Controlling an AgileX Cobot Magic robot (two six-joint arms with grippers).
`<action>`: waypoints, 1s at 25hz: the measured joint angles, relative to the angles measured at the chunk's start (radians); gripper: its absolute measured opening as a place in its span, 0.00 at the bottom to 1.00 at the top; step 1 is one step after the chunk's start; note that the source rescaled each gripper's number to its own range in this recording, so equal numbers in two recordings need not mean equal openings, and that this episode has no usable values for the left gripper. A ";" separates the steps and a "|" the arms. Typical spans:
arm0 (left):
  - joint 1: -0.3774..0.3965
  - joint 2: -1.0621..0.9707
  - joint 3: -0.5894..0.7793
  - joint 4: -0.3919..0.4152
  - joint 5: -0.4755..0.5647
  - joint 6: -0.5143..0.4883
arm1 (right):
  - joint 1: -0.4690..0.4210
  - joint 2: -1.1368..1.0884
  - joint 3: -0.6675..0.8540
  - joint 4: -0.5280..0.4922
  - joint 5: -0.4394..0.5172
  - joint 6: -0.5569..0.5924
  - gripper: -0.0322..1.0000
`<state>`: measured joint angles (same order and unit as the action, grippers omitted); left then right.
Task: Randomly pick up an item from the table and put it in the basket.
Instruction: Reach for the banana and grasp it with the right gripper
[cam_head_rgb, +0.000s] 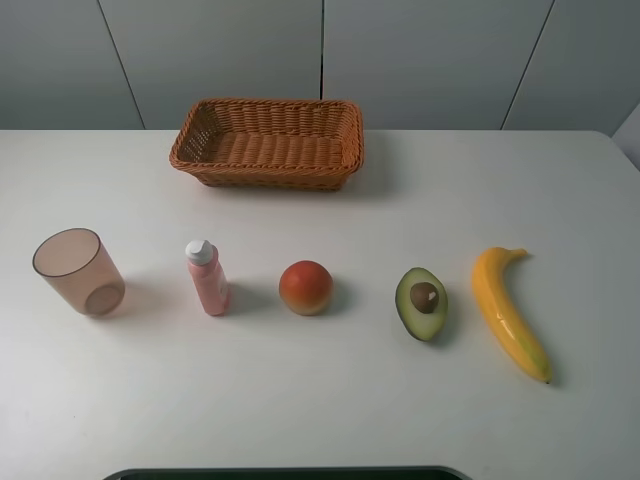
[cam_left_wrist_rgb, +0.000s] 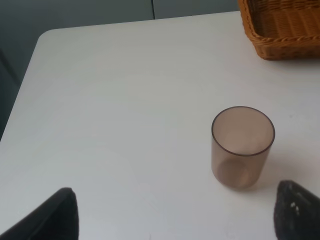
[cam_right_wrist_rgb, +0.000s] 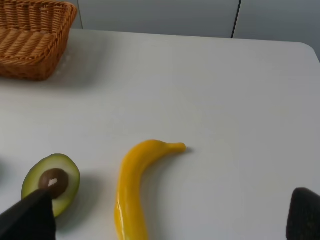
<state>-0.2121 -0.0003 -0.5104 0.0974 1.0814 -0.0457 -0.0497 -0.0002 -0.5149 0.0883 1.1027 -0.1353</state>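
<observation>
The right jaws are wide apart and hold nothing, and so are the left jaws. In front of the right jaws, the long, curved yellow banana (cam_right_wrist_rgb: 131, 190) lies on the white worktop (cam_head_rgb: 450, 200), just beside the halved green avocado (cam_head_rgb: 421, 302). The brown woven wicker basket (cam_head_rgb: 265, 172) at the back is empty. The whole job is left to do.

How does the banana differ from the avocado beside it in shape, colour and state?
The banana is long, curved and yellow; the avocado is a short green oval. The banana is whole; the avocado is halved, its brown pit showing. Both lie on the table, not touching, outside the basket.
</observation>
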 joint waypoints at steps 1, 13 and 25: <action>0.000 0.000 0.000 0.000 0.000 0.000 | 0.000 0.000 0.000 0.000 0.000 0.000 1.00; 0.000 0.000 0.000 0.000 0.000 0.000 | 0.000 0.000 0.000 0.000 0.000 0.004 1.00; 0.000 0.000 0.000 0.000 0.000 0.000 | 0.000 0.000 0.000 -0.018 0.000 0.021 1.00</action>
<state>-0.2121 -0.0003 -0.5104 0.0974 1.0814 -0.0457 -0.0497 -0.0002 -0.5149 0.0705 1.1027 -0.1146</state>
